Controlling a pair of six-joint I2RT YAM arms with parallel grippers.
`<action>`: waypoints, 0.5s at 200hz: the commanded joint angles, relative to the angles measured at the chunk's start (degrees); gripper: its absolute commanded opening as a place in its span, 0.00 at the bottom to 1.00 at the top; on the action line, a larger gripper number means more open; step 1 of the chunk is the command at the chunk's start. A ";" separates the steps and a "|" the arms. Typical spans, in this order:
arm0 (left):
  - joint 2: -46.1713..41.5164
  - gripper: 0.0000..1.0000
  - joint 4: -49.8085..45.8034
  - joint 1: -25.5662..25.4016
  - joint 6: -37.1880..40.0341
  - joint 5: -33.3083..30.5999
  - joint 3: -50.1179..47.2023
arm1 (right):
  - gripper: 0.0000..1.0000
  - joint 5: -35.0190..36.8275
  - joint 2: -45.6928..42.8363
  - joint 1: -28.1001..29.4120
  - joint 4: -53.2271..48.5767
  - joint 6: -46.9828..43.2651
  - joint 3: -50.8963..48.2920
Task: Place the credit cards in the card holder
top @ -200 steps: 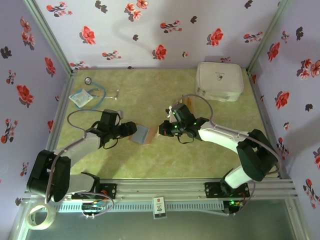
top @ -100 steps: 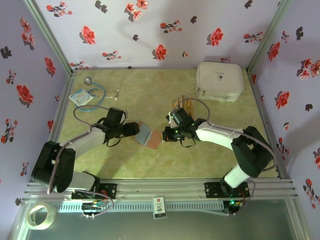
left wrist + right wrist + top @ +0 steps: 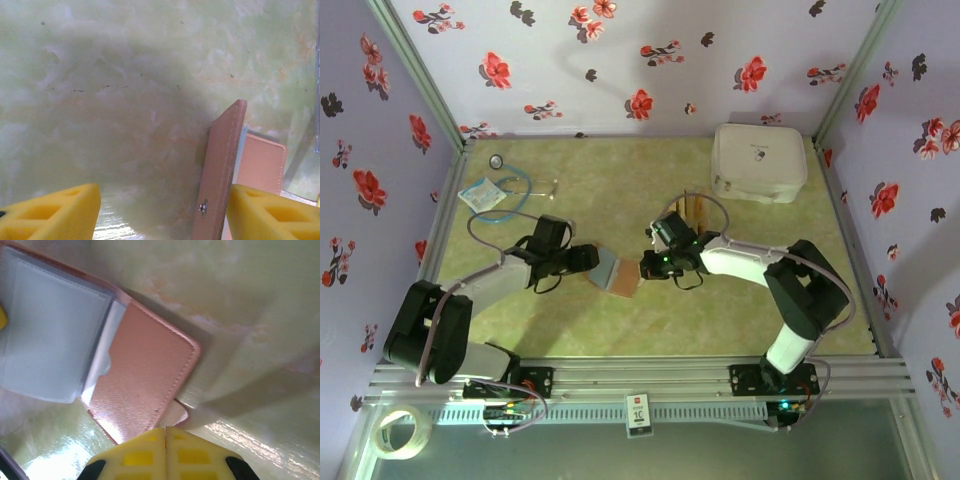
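We see the card holder (image 3: 617, 272) open between both claws. The left gripper (image 3: 162, 197) gapes, merely propping one flap upright. The right gripper (image 3: 165, 435) is pinched together at the other flap's edge. A nudge could drop that unclamped flap shut, and the credit cards (image 3: 693, 206) sit beyond the right arm.

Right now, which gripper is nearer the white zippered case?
Right. Right gripper is at the card holder's right edge, near-left of the white zippered case; left gripper is farther left.
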 commanded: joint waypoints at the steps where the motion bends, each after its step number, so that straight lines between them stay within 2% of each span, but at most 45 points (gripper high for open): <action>1: -0.08 0.64 1.88 -0.49 -0.37 1.01 -1.15 | 0.02 1.80 1.30 -0.36 -1.60 -1.52 1.86; 11: -0.23 0.60 2.24 -0.44 -0.47 1.01 -1.43 | 0.07 2.36 1.33 -0.37 -1.82 -1.59 2.03; 28: -0.91 0.54 2.49 -0.41 -0.79 1.01 -2.05 | 0.22 2.96 0.77 -0.45 -2.58 -1.66 2.17; 47: -2.17 0.49 3.10 -0.41 -1.52 1.02 -3.05 | 0.32 3.59 -0.59 -0.45 -3.25 -1.71 2.25; 100: -5.10 0.43 4.15 -0.42 -3.39 1.40 -5.03 | 0.36 4.13 -6.86 -0.45 -4.10 0.07 2.17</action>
